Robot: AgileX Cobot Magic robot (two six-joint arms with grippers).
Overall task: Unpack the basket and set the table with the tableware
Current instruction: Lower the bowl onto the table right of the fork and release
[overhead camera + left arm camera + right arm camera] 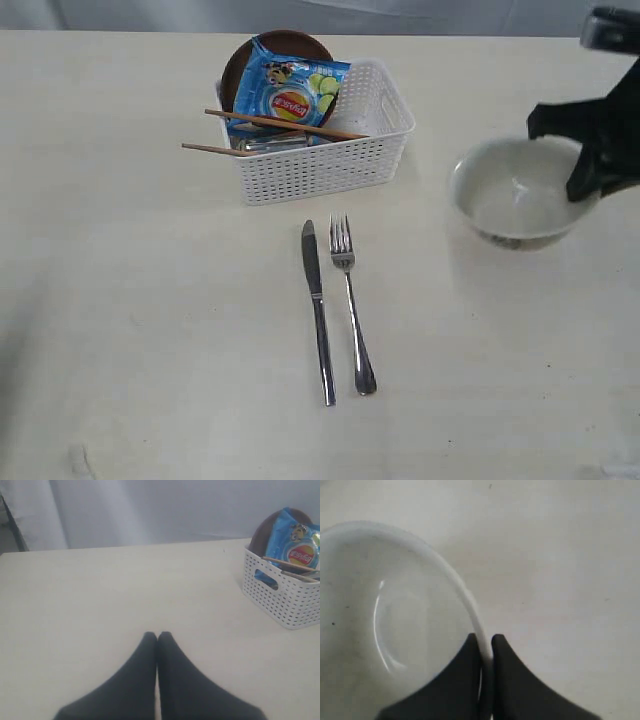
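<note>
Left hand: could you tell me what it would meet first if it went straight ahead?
The way looks free: ahead of the left hand lies only bare pale beige tabletop to its far edge. The white perforated plastic basket stands aside, seemingly off that line.

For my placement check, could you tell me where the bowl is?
Exterior view: the bowl is right of the basket, its rim pinched by the right gripper.
</note>
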